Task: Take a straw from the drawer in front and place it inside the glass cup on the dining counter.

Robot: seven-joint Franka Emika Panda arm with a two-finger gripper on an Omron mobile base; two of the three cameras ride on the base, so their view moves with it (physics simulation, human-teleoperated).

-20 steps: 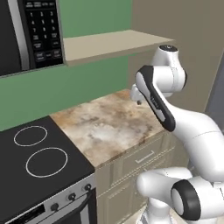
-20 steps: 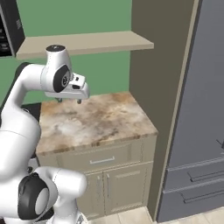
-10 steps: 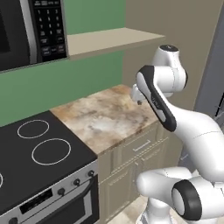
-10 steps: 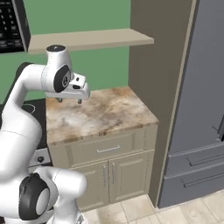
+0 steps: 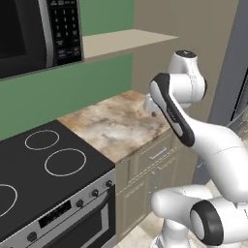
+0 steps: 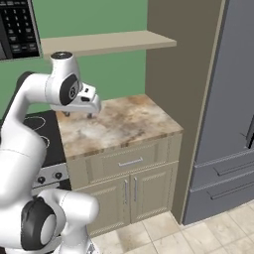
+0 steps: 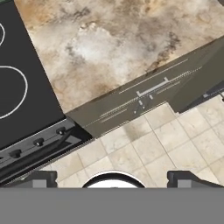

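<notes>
Marbled worktop [image 6: 119, 124] bare — gripper [image 6: 78, 114] open above.

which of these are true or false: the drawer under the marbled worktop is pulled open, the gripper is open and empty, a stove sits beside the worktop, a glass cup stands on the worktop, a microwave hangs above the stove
1. The drawer is pulled open. False: it is shut, front flush with the cabinet.
2. The gripper is open and empty. True.
3. A stove sits beside the marbled worktop. True.
4. A glass cup stands on the worktop. False: no cup stands on it.
5. A microwave hangs above the stove. True.
</notes>
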